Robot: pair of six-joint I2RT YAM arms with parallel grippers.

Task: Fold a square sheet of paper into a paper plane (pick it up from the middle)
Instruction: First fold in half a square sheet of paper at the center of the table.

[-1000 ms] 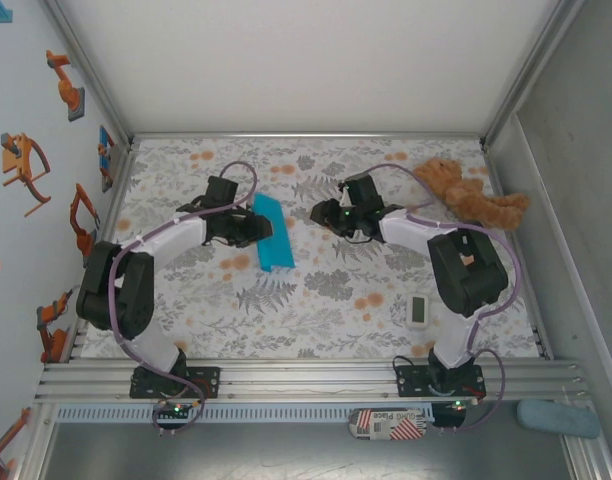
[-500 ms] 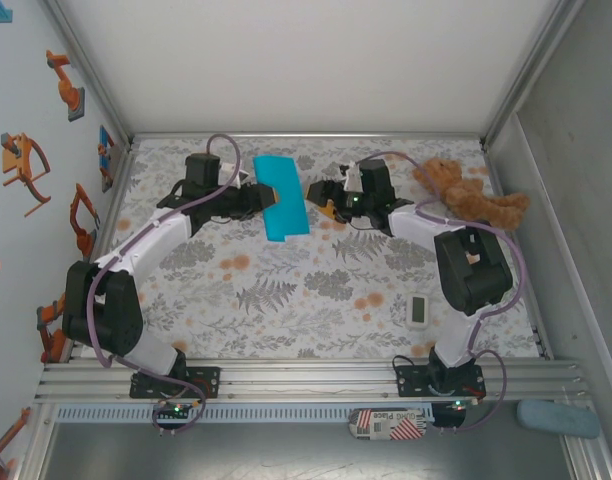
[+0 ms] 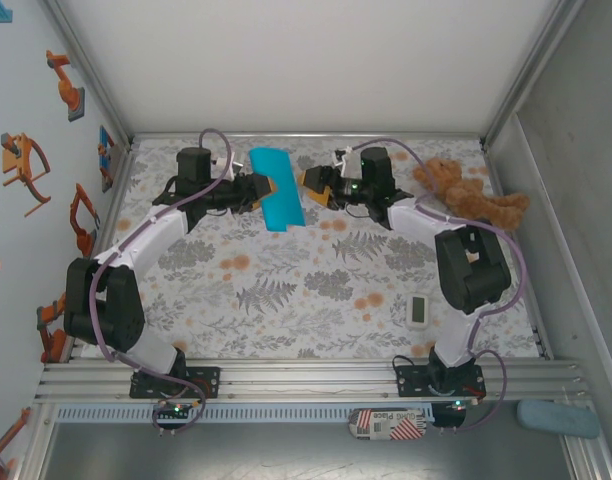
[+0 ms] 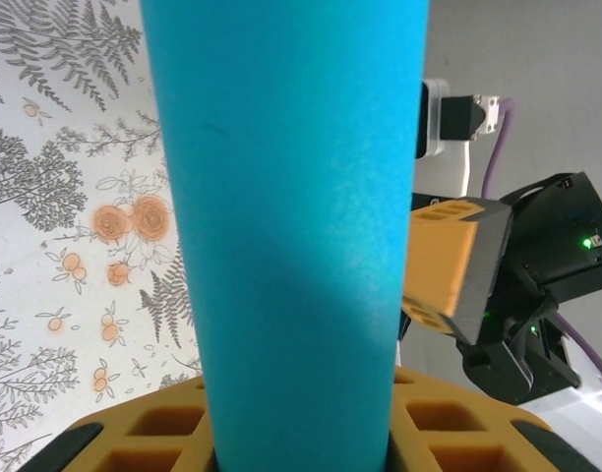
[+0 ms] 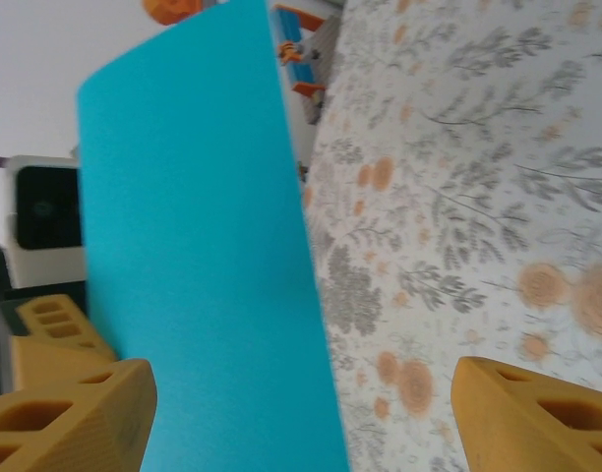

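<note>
- The table with its grey-leaf and orange-flower cloth [image 3: 316, 300] spans the floor of the white-walled cell.
- The left arm reaches from its near-edge base to the far left-centre of the table. The right arm bends in from the other side, so the two wrists face each other across the far middle.
- The brown plush teddy bear [image 3: 471, 192] lies at the far right of the cloth, just behind the right arm's forearm.
- The thin bright cyan-blue sheet of paper [image 3: 276, 188] is over the far middle of the table, between the two wrists. From above it reads as a narrow slanted strip. In the left wrist view it rises as a smooth, unmarked band [image 4: 291, 236] with the floral cloth behind it.
- The left gripper [image 3: 262, 187] is clamped on the sheet. Its orange pads [image 4: 134, 433] sit at either side of the paper's lower end, and the sheet comes straight out from between them.
- The right gripper [image 3: 308, 182] is spread wide, its tips just beside the sheet's right edge. In its own camera the paper [image 5: 203, 256] stands close to the left-hand finger [image 5: 65, 413]. Whether they touch cannot be told.
- The small white rectangular timer [image 3: 418, 310] lies flat near the right arm's base, well apart from the paper.
</note>
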